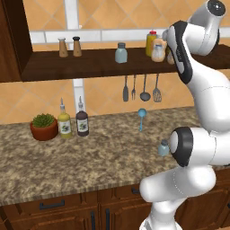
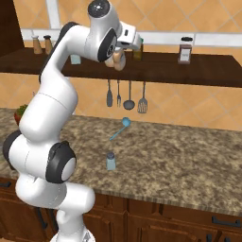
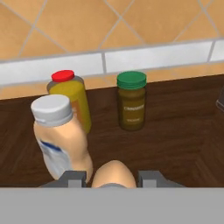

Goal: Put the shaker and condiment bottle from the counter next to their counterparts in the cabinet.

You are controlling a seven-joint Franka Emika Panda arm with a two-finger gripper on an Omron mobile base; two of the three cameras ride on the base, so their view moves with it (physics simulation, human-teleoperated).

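My gripper (image 3: 113, 180) is up at the cabinet shelf (image 3: 175, 144) and is shut on the peach-orange condiment bottle (image 3: 113, 169), whose rounded body shows between the fingertips (image 3: 73, 179). Just left of it stands the counterpart, a wide peach bottle (image 3: 61, 140) with a white cap, touching or nearly touching the held one. The small pale blue-grey shaker (image 2: 111, 161) stands upright on the granite counter (image 2: 179, 160), close to the arm's base. Its counterpart shaker (image 1: 121, 52) sits mid-shelf in the cabinet (image 1: 90, 63).
Behind the wide bottle is a yellow red-capped bottle (image 3: 70, 96), with a green-lidded jar (image 3: 131, 103) to its right. Two brown shakers (image 1: 69, 46) stand at the shelf's left. Utensils (image 1: 141, 89) hang below; a blue ladle (image 1: 142, 116), two bottles (image 1: 73, 121) and a potted plant (image 1: 44, 126) are on the counter.
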